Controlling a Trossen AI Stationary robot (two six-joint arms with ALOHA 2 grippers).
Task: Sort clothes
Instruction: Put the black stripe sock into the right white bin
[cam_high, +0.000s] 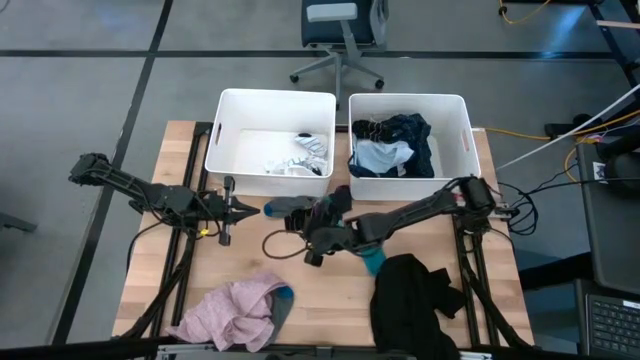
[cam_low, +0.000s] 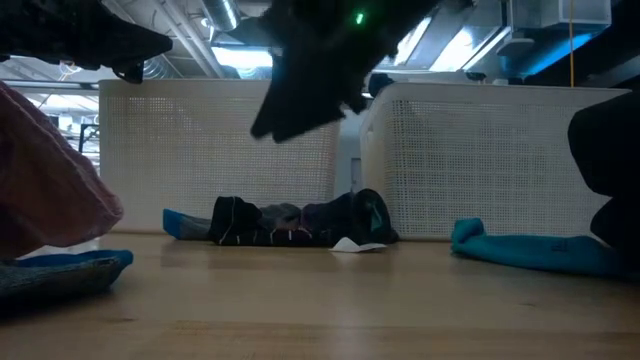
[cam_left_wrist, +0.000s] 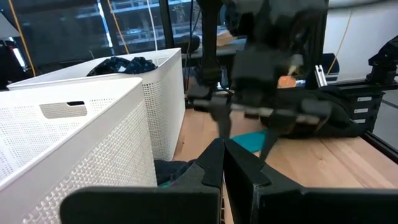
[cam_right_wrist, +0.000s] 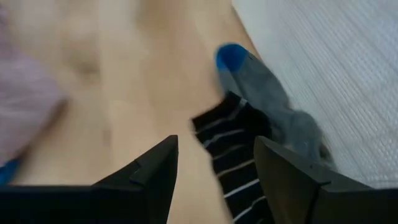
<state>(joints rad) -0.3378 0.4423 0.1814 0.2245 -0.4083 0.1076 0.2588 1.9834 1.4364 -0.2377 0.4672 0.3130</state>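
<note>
Right wrist view: my right claw (cam_right_wrist: 214, 177) hangs spread, empty, above the socks (cam_right_wrist: 249, 134) (next pick); left claw (cam_left_wrist: 222, 163) clenched.

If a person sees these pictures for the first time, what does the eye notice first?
Two white plastic tubs at the table's far edge, the right one holding dark and pale clothes. In front, the open right gripper hovers above a grey sock with a blue toe; pink garment lies near.

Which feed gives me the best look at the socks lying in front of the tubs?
The right wrist view: the grey sock with the blue toe and the black striped sock show separately, just beyond the open right gripper. The low view shows them as one dark heap; the high view only partly; the left wrist view barely.
</note>
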